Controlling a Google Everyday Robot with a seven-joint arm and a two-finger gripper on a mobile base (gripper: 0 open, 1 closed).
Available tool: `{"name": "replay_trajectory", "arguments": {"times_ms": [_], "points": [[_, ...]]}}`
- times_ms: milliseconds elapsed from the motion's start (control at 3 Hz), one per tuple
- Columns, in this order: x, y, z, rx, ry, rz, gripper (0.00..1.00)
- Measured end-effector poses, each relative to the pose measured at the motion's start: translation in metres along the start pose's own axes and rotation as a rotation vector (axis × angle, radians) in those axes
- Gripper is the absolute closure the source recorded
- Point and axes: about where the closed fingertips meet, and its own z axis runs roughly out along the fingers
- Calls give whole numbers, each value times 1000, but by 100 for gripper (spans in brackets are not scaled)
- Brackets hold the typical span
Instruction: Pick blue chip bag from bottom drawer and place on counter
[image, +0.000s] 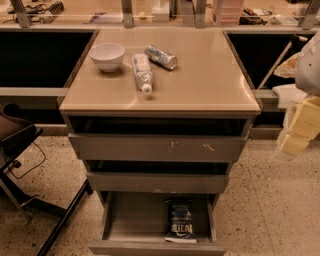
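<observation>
Hanging right of counter (210, 75) — gripper (300, 127).

The counter (210, 75) is carrying three things: a white bowl (107, 55) is sitting at its back left, a silver can (161, 56) is lying near its back middle, and a clear plastic bottle (142, 71) is lying between them. Below the counter, the bottom drawer (130, 215) is standing open, the blue chip bag (180, 221) lying flat inside. The gripper (299, 131) is hanging beyond the counter's right side.
</observation>
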Motion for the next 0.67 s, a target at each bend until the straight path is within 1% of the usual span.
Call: {"name": "replay_trajectory", "arguments": {"times_ms": [333,667], "points": [[15,25,44,-43,-27,61,0],[46,58,112,-129,-6,123,0]]}}
